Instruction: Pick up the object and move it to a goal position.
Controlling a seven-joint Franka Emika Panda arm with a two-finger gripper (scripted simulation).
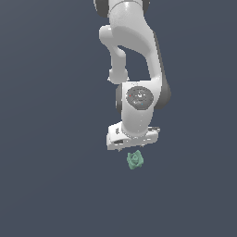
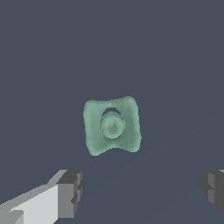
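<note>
The object is a small teal-green lumpy piece lying on the dark grey surface just below the white gripper hand in the exterior view. In the wrist view the object looks like a rounded square with a raised knob in its middle. My gripper is open, its two grey fingertips spread wide with nothing between them. The object lies ahead of the gap between the fingertips, apart from both. In the exterior view the hand hides the fingers.
The white arm reaches down from the top of the exterior view. Plain dark grey ground surrounds the object on all sides.
</note>
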